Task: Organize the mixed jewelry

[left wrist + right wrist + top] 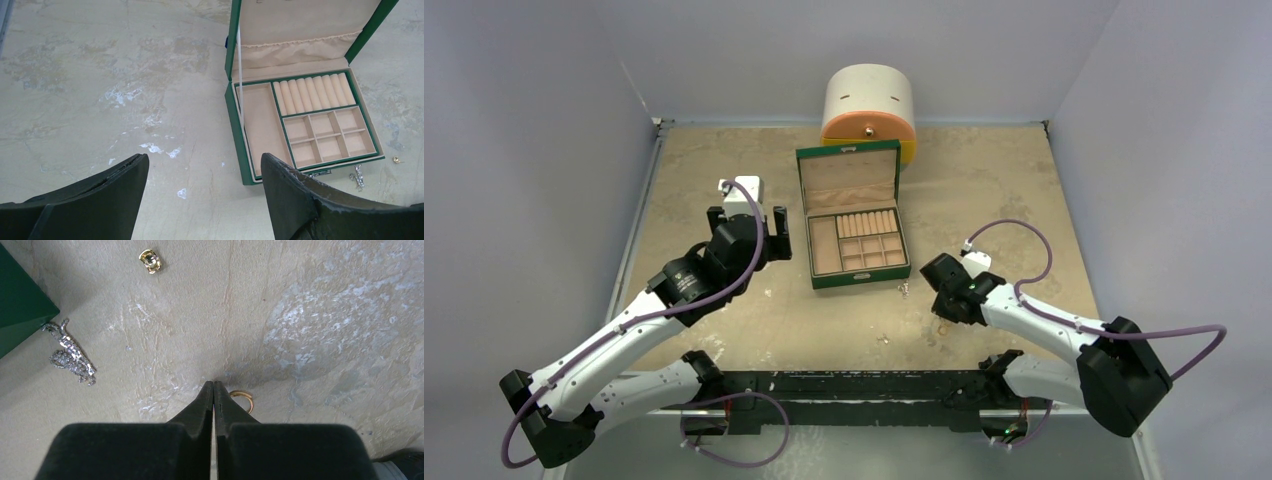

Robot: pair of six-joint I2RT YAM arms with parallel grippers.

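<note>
In the right wrist view my right gripper is shut, its tips pressed together on the tabletop with nothing between them. A thin gold ring lies just right of the right fingertip, outside the jaws and partly hidden behind that finger. A silvery chain piece lies left, near the green box corner, and a small gold piece sits farther off. My left gripper hangs open over bare table left of the open green box. That view also catches the silvery piece and gold piece.
The green box stands open mid-table, lid up, with tan compartments and ring rolls. A round white and orange container sits at the back wall. Walls close the table on three sides. My right gripper is low, front right of the box.
</note>
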